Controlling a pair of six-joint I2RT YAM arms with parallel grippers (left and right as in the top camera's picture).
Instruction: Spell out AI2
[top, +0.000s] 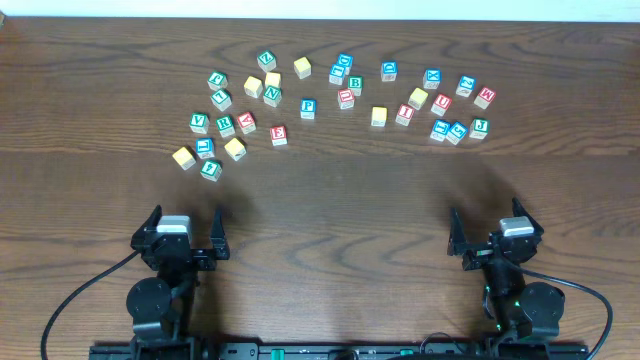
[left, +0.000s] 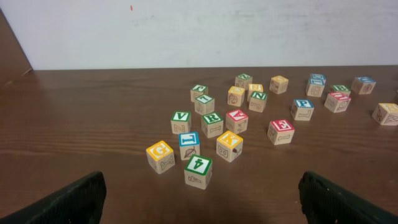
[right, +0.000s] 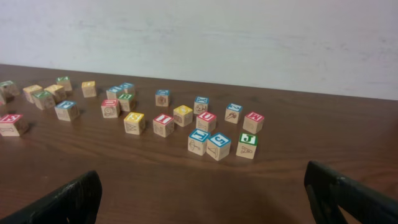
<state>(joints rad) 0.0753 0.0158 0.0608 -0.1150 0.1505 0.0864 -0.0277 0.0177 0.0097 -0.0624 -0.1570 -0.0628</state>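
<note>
The red "A" cube (top: 247, 122) (left: 237, 120) sits in the left cluster, beside a red E cube (top: 278, 134). In the right cluster stands the red "I" cube (top: 403, 114) (right: 163, 124). A blue cube (top: 457, 131) (right: 219, 145) near the front of that cluster appears to carry the "2", though its print is small. My left gripper (top: 185, 225) (left: 202, 199) is open and empty, well short of the left cluster. Over at the right, my right gripper (top: 490, 225) (right: 202, 199) also stands open with nothing between its fingers, short of its cluster.
Several other letter cubes lie scattered across the far half of the table: a green "4" cube (left: 198, 170) and a yellow G cube (left: 160, 155) nearest the left gripper, a green J cube (right: 247, 145) nearest the right. A white wall runs behind the table.
</note>
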